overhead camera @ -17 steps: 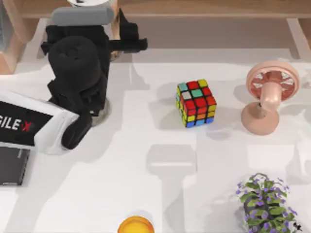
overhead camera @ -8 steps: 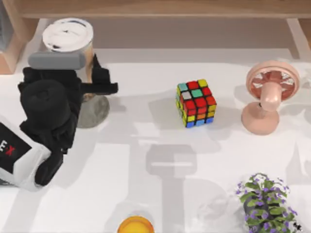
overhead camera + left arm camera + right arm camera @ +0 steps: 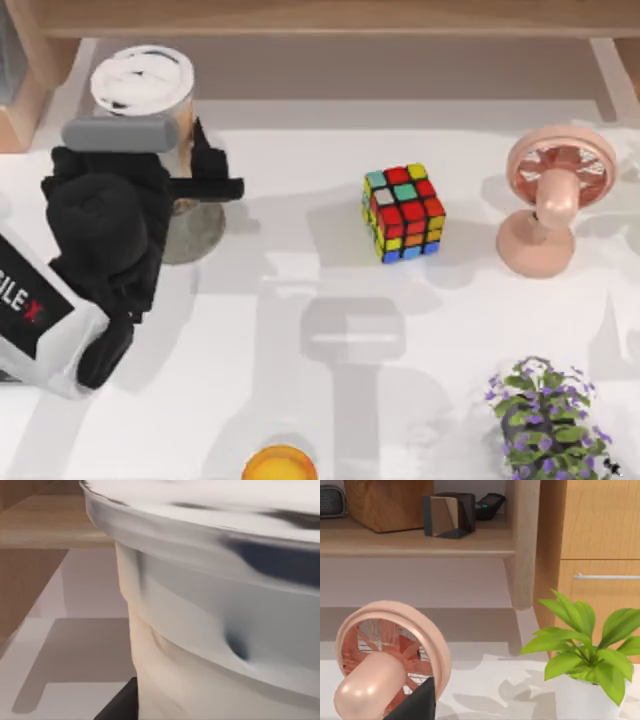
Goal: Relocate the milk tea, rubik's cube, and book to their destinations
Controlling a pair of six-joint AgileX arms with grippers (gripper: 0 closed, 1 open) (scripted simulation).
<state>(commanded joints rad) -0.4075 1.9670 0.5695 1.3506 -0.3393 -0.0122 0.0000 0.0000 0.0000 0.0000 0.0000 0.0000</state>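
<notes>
The milk tea [image 3: 141, 82], a clear cup with a white domed lid, stands at the back left over a grey round coaster [image 3: 203, 232]. My left gripper [image 3: 175, 175] is shut on its side, with one dark finger [image 3: 208, 186] showing to the right of the cup. The left wrist view has the cup wall and lid rim [image 3: 215, 610] very close. The rubik's cube [image 3: 404, 212] sits alone at the middle of the table. The book is out of view. A dark part of my right gripper [image 3: 417, 705] shows in front of the fan.
A pink desk fan [image 3: 550, 200] stands at the right, and a purple-flowered plant [image 3: 550, 420] at the front right. An orange-yellow round thing [image 3: 280, 465] is at the front edge. A wooden shelf [image 3: 320, 15] runs along the back. A green plant in a white pot [image 3: 585, 665] is beside the cabinet.
My left arm carried the milk tea left and toward the front, from the back edge to above the coaster. In the last half second it barely shifted. The cube has not moved.
</notes>
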